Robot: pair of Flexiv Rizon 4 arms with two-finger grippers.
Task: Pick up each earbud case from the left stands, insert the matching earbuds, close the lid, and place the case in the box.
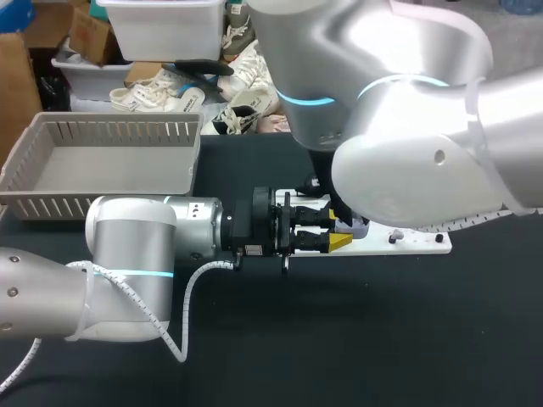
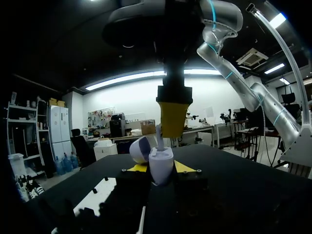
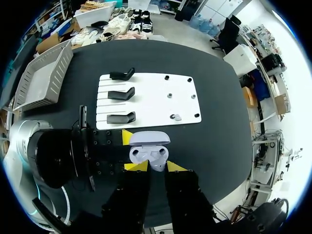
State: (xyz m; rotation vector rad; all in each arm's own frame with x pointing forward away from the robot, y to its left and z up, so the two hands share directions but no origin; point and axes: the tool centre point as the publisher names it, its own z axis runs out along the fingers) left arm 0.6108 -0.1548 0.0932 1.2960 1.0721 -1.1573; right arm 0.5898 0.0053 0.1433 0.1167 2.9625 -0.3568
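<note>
The right tool [image 3: 156, 166] pinches a white earbud [image 2: 159, 139] directly above the open earbud case [image 3: 148, 155], the bud's stem reaching down to it. The left tool [image 1: 333, 231] clamps that case from both sides, lid tipped back, over the black bench [image 3: 214, 87]. Beyond lies the white board [image 3: 151, 100] with three black stands [image 3: 121, 92] and a loose earbud [image 3: 176, 117]. Farther off sits the grey box [image 3: 39, 80].

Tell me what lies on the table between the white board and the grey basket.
Nothing: in the right wrist view the black table is bare between the white board and the grey basket.
</note>
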